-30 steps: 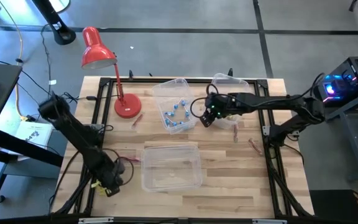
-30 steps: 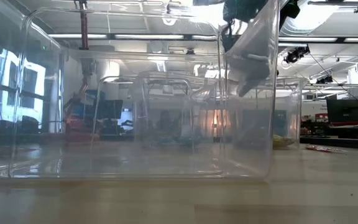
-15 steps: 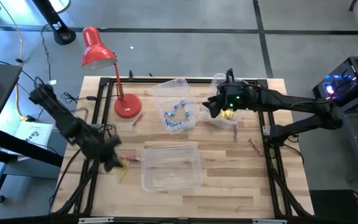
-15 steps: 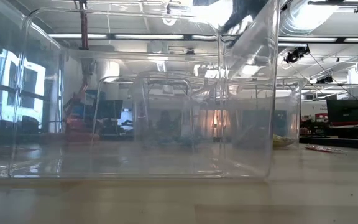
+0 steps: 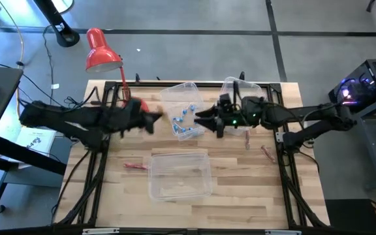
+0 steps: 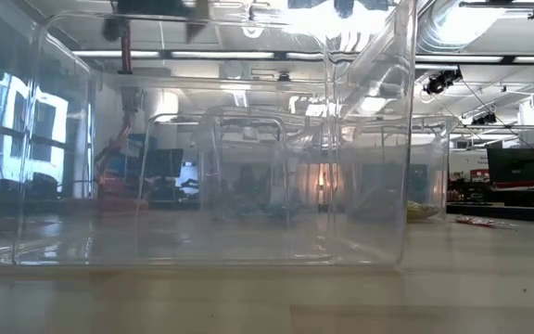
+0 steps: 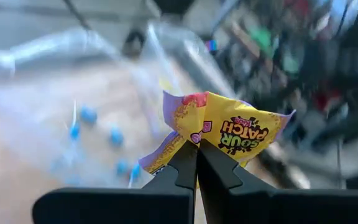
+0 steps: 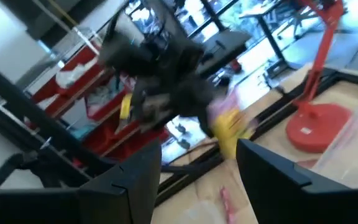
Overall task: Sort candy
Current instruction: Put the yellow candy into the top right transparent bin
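The left tool (image 7: pixel 197 163) is closed on a yellow packet (image 7: pixel 225 134), its two fingers pinching the crimped lower edge so that the printed wrapper fans out above them. In the high view this left tool (image 5: pixel 150 121) is carried above the surface (image 5: pixel 240 202) between the red lamp (image 5: pixel 106 65) and the bin of blue pieces (image 5: pixel 187 108). The right tool (image 5: pixel 204 119) stands with its fingers spread and empty, at the opposite side of that bin. Blue twist-wrapped pieces (image 5: pixel 183 121) lie inside the bin; a second bin (image 5: pixel 240 88) sits behind the right arm, and a large clear bin (image 5: pixel 180 173) near the front holds nothing visible. Red-pink sticks remain loose on the surface: one at the left (image 5: pixel 136 167), another at the right (image 5: pixel 266 154). The packet appears light, soft and crinkly, with a slick film wrapper; a pinch at a sealed edge, as here, likely holds best, since the body would deform and could slip. The sticks lie flat and likely need a low grasp across their width.
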Tool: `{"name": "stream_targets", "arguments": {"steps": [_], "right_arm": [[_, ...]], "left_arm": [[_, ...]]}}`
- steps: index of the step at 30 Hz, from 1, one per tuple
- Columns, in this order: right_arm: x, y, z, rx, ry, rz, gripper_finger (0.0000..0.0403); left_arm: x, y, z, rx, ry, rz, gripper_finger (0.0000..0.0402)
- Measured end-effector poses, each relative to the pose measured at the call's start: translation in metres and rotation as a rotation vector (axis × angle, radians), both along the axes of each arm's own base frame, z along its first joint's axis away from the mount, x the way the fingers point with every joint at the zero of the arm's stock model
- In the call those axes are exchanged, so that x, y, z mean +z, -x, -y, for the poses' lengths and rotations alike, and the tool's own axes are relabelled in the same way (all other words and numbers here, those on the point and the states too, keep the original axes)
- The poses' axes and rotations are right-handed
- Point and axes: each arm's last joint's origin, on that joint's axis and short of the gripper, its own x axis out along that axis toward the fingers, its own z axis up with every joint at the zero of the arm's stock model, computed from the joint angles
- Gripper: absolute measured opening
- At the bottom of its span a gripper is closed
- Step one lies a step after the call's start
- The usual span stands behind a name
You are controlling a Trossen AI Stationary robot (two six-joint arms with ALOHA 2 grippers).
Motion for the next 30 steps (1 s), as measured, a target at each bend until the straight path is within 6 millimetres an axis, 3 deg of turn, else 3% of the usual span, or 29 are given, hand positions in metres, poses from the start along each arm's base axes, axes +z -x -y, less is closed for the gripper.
{"name": "stream_targets", "arguments": {"steps": [5, 9, 24, 30], "right_arm": [[-0.021, -0.018, -0.01, -0.02, 0.035, -0.077, 0.0202], [-0.032, -0.027, -0.007, -0.147, 0.104, -0.115, 0.0202], [-0.033, -0.027, 0.002, -0.404, 0.306, -0.16, 0.0202], [-0.034, -0.027, 0.002, -0.403, 0.31, -0.17, 0.0202]], "left_arm": [[0.007, -0.031, -0.021, 0.018, -0.044, 0.15, 0.0], [0.001, -0.046, -0.029, -0.023, -0.013, 0.171, 0.0], [-0.009, -0.07, -0.041, -0.007, 0.057, 0.251, 0.0], [-0.008, -0.075, -0.046, 0.016, 0.039, 0.299, 0.0]]}}
